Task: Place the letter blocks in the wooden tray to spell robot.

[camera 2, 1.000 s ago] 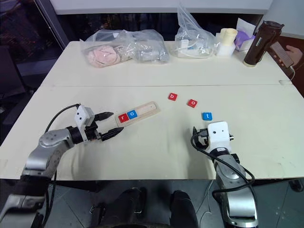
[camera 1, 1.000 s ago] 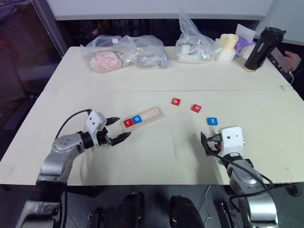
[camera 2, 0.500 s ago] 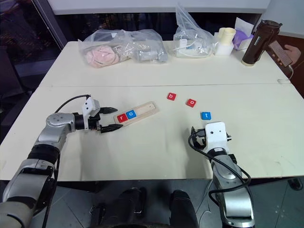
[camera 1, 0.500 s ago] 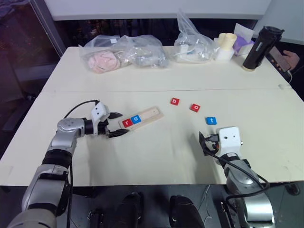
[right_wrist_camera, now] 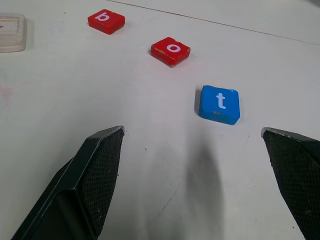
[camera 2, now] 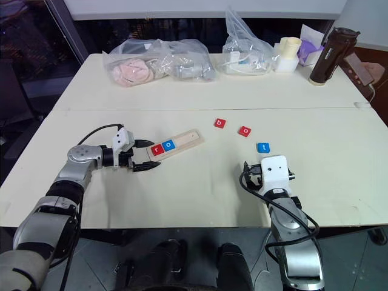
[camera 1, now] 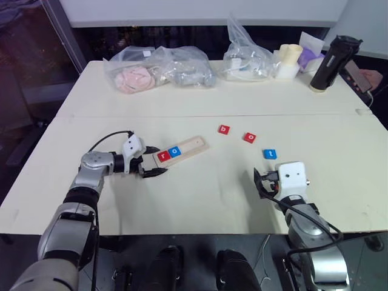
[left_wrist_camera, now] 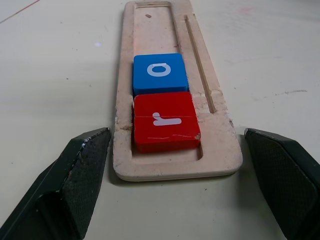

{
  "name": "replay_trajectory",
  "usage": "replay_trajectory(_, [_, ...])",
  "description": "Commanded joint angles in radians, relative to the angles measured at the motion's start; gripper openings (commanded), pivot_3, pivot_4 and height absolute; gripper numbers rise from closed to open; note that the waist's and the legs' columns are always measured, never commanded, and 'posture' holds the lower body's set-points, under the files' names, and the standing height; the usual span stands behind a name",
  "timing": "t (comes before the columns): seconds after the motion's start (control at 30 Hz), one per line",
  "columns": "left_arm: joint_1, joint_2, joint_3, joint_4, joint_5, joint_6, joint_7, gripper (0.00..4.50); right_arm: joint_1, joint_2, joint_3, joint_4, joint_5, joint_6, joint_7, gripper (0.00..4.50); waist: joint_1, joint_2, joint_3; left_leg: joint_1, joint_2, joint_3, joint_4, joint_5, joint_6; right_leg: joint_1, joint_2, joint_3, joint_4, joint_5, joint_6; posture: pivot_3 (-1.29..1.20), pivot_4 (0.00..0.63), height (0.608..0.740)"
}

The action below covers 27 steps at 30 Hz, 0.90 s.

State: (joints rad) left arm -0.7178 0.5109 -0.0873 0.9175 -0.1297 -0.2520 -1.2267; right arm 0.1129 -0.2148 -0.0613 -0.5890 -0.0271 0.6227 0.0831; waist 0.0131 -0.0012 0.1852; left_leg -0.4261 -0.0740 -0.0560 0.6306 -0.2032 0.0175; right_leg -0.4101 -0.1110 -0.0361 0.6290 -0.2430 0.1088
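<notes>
While left jaws gape – wooden tray (left_wrist_camera: 172, 155) end between them.

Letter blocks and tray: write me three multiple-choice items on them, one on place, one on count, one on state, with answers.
1. Where is the blue t block?
A. In the wooden tray
B. On the table, just ahead of the right gripper
C. Between the left gripper's fingers

2. How many blocks lie in the wooden tray?
A. Two
B. Three
C. Five

3. What is the left gripper's state?
A. Shut on the red r block
B. Open, holding nothing
C. Shut on the tray

Answers:
1 B: the t block lies on the table ahead of the right gripper.
2 A: the red r block and blue o block sit in it.
3 B: the left gripper has its fingers spread either side of the tray's end.
</notes>
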Motion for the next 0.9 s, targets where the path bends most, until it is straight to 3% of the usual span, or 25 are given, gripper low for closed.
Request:
replay_trajectory(0.03, [-0.001, -0.003, -0.007, 0.031, 0.04, -0.026, 0.023, 4.5, -0.013, 0.005, 0.0, -0.034, -0.007, -0.018, -0.007, 4.45, 0.0, 0.0, 0.0, 0.0, 0.0, 0.0, 0.0, 0.0, 0.0, 0.0, 0.0, 0.0, 0.0, 0.0, 0.0, 0.0, 0.15, 0.738])
replay_trajectory(0.43, [-0.001, -0.013, -0.013, 0.077, 0.057, -0.025, 0.039, 4.5, -0.026, -0.001, -0.001, -0.029, -0.007, -0.012, -0.005, 4.45, 0.0, 0.001, -0.005, 0.003, 0.0, 0.0, 0.0, 0.0, 0.0, 0.002, -0.001, 0.0, 0.0, 0.0, 0.0, 0.0, 0.15, 0.738])
replay_trajectory(0.6, [-0.007, -0.019, -0.016, 0.079, 0.056, -0.022, 0.02, 3.15, -0.023, -0.002, -0.003, -0.031, -0.008, -0.011, -0.006, 4.5, 0.001, 0.001, -0.005, 0.006, 0.0, 0.0, 0.0, 0.0, 0.0, 0.002, -0.002, 0.0, 0.0, -0.001, -0.001, 0.0, 0.15, 0.738])
replay_trajectory(0.9, [0.032, -0.024, -0.04, -0.007, 0.051, -0.028, -0.055, 3.16, -0.016, 0.0, -0.003, -0.04, -0.01, -0.006, -0.01, 4.5, 0.001, 0.001, -0.005, 0.006, 0.0, 0.0, 0.0, 0.0, 0.0, 0.003, -0.003, 0.0, 0.0, -0.002, -0.002, 0.0, 0.15, 0.738])
